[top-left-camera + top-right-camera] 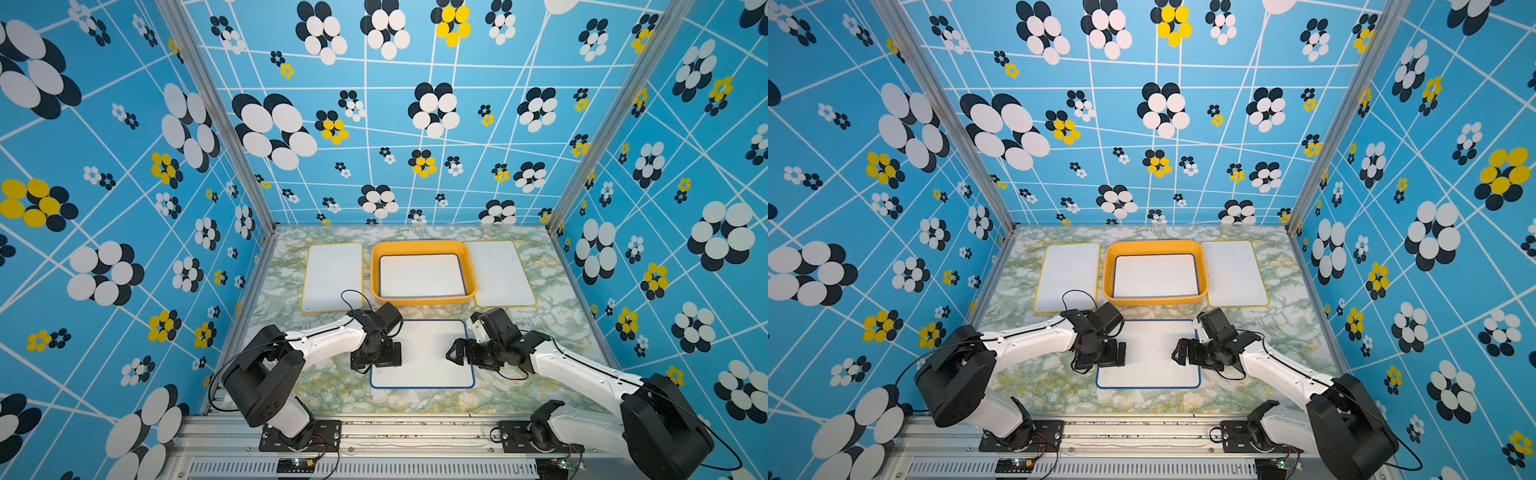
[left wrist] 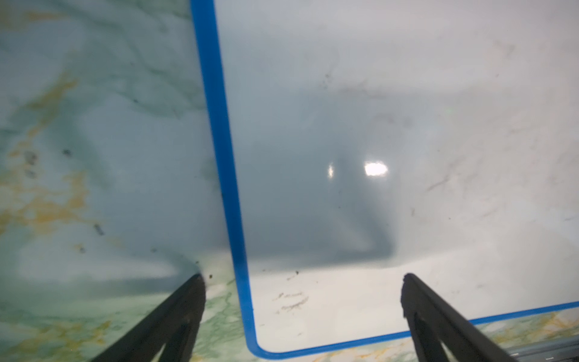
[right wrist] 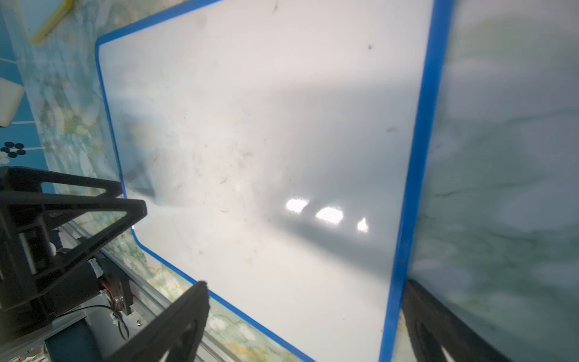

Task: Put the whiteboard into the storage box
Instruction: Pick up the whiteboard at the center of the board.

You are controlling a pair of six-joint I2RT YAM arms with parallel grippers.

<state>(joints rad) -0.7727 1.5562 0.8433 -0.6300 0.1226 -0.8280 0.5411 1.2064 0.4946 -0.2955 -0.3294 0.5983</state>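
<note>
Blue-edged whiteboard [image 1: 424, 353] lies flat on the near tabletop [image 1: 332, 390], long axis left-right, just near of the storage box [image 1: 424, 246]. Left pincer [image 1: 388, 354] and right pincer [image 1: 456, 352], both released, hover at its 2 short ends, equally close.

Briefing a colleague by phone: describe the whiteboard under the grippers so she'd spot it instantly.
Find the orange storage box near the back wall. The whiteboard lies in front of it, under the left gripper and right gripper. It's the only blue-framed board outside the box; the flanking boards are yellow-framed.
</note>
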